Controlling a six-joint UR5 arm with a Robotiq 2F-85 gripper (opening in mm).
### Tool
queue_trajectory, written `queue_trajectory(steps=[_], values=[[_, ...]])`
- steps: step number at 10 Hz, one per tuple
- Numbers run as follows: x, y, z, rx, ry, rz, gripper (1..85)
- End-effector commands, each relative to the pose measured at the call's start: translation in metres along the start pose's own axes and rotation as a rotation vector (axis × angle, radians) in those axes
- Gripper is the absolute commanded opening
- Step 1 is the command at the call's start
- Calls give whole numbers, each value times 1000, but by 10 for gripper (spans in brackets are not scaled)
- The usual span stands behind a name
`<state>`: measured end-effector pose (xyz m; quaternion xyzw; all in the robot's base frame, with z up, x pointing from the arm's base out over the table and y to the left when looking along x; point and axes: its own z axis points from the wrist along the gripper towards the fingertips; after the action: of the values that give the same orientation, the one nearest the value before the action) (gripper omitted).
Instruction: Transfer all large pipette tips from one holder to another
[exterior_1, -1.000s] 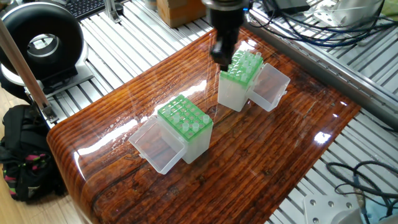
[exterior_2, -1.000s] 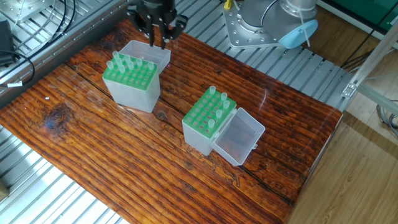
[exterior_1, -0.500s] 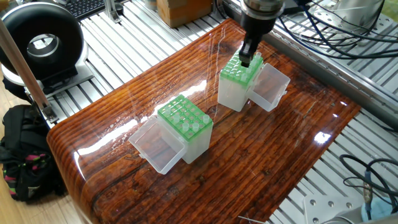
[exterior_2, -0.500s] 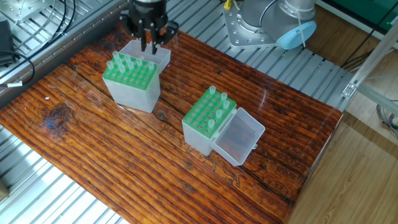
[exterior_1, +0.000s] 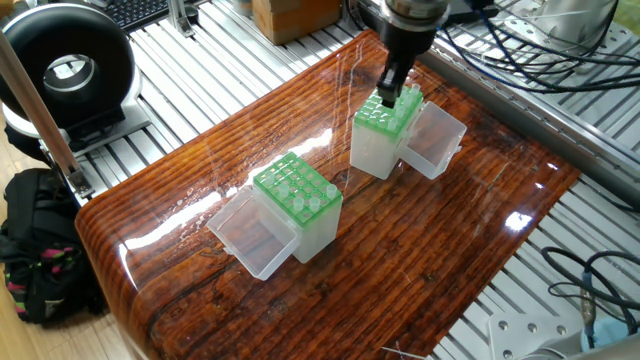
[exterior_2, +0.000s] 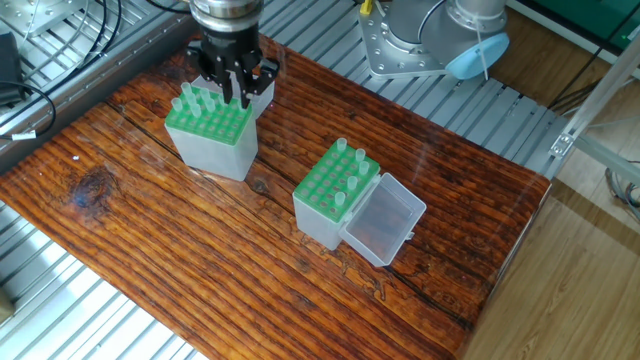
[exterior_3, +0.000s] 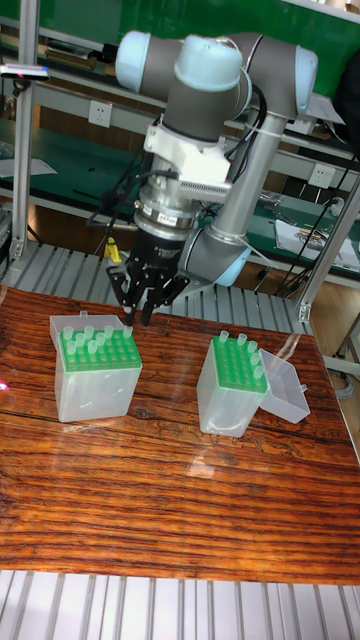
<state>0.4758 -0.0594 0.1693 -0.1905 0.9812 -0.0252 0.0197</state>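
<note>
Wooden table (exterior_3: 180, 480) with a glossy reddish grain carries two translucent boxes topped with green grid racks, each with its clear lid hinged open. In the tall fixed view, the nearer of the two to the camera's right, at about four o'clock from the pincer, is the right-hand holder (exterior_3: 232, 385); a few large pipette tips (exterior_3: 222, 342) stand along its far and right edges. Their long axis is vertical, round open tops up and narrow ends down inside the rack. At nine o'clock from that box, well apart, sits the left-hand holder (exterior_3: 96, 371), with more tips (exterior_3: 85, 331) upright along its far rows, pointing the same way.

Farther back, the gripper (exterior_3: 136, 318) hangs straight down over the far right corner of the left-hand holder. Its dark fingers (exterior_2: 228, 87) sit close together, just above or among the tips (exterior_2: 198, 98) at that edge, which lie at about eight o'clock from the fingertips in the other fixed view. The fingers clasp no tip and stand free. Behind rises the grey arm (exterior_3: 215, 85).
</note>
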Motion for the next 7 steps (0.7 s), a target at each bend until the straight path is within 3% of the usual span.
queue_trajectory(steps=[1, 7], values=[[6, 2, 13, -20, 7, 0, 300], [14, 3, 19, -27, 12, -14, 310]])
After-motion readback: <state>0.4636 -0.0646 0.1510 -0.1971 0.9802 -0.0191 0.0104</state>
